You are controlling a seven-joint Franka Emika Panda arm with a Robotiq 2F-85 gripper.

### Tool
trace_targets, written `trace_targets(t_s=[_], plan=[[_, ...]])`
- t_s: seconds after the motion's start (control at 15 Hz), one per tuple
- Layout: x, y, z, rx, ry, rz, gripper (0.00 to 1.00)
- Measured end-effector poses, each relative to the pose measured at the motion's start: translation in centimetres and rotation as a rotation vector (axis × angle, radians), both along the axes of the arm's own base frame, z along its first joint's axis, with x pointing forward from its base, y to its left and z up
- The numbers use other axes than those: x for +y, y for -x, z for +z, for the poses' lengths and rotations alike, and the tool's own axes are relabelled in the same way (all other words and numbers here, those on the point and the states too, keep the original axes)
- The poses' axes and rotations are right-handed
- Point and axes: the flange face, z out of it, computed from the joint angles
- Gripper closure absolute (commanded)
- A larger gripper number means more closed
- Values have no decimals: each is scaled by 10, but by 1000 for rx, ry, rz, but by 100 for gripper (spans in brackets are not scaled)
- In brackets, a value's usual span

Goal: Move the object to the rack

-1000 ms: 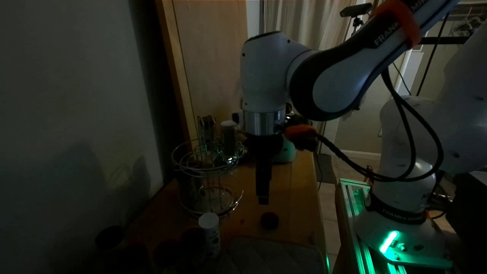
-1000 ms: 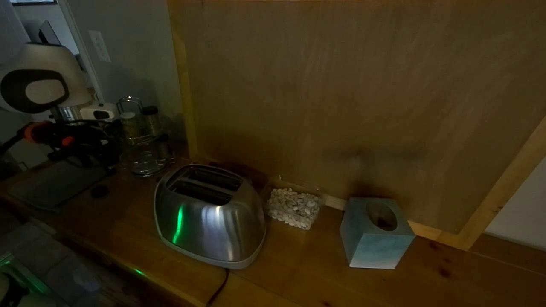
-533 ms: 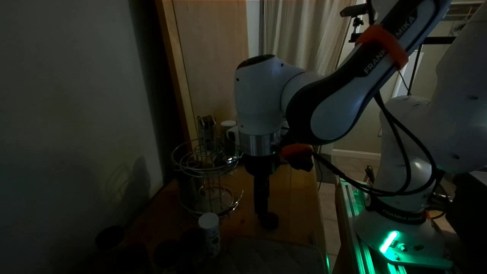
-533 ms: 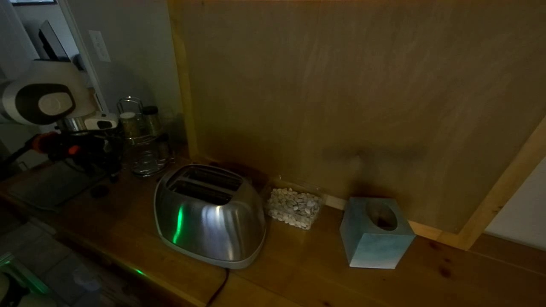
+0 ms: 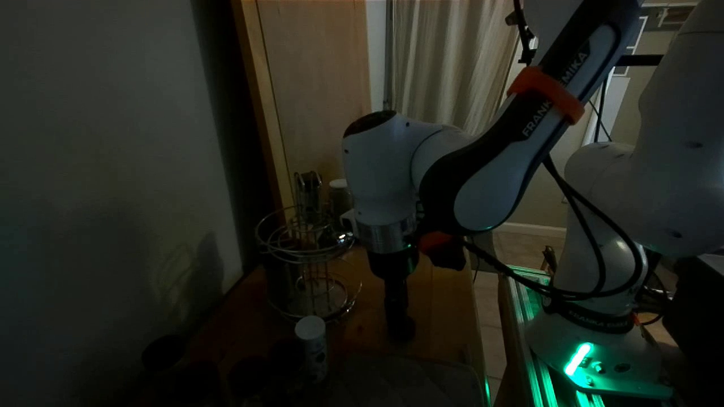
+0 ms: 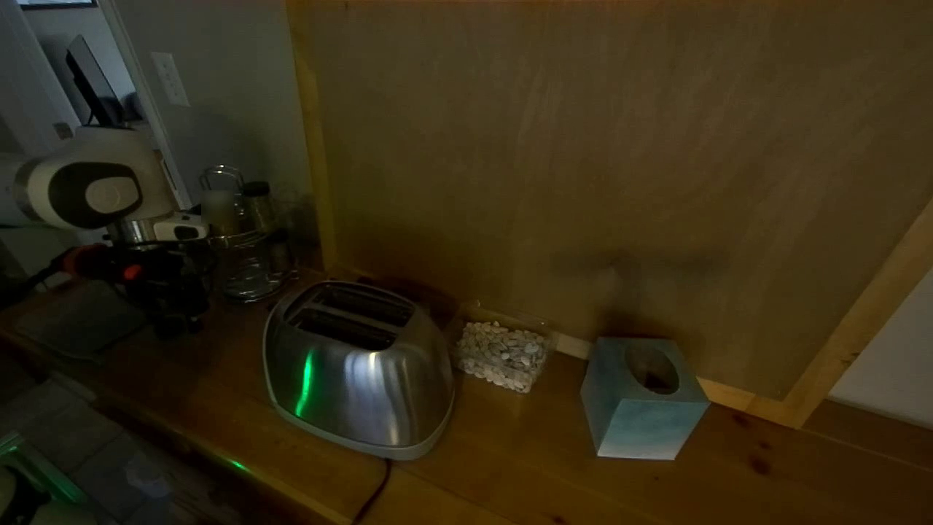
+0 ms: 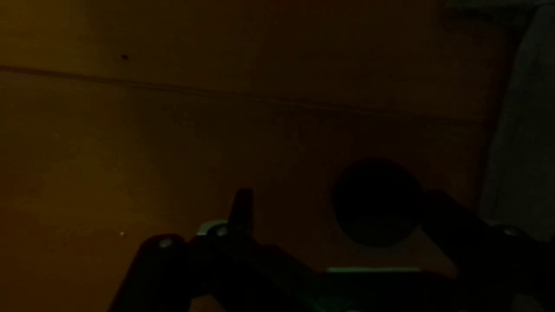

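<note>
In an exterior view we see the wire rack (image 5: 302, 260) at left, a pale cup (image 5: 312, 347) nearer. Right of them the gripper (image 7: 340, 195) is spread, the dark lump (image 7: 376, 203) between its fingers (image 7: 242, 212) on the table (image 5: 438, 305), maybe touching one.

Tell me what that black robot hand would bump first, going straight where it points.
Probably the brown wooden tabletop below. The open hand appears to straddle the small dark round lump, perhaps touching it; dim light leaves depth unclear.

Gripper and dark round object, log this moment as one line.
gripper: open, low over wooden counter; dark round object: on counter, between jaws, contact unclear; wire rack: object not there yet
</note>
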Motion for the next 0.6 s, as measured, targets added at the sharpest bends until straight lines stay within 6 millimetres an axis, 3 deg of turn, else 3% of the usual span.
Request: trace_targets(t_s=[0.2,0.27,0.4,0.47,0.53,0.6], plan=[[0,0,0,3,1,0,49],[0,0,0,3,1,-1,13],[0,0,0,3,1,-1,9],[0,0,0,3,1,-2,19],[-1,0,0,3,1,-2,47],[-1,0,0,3,1,-2,44]])
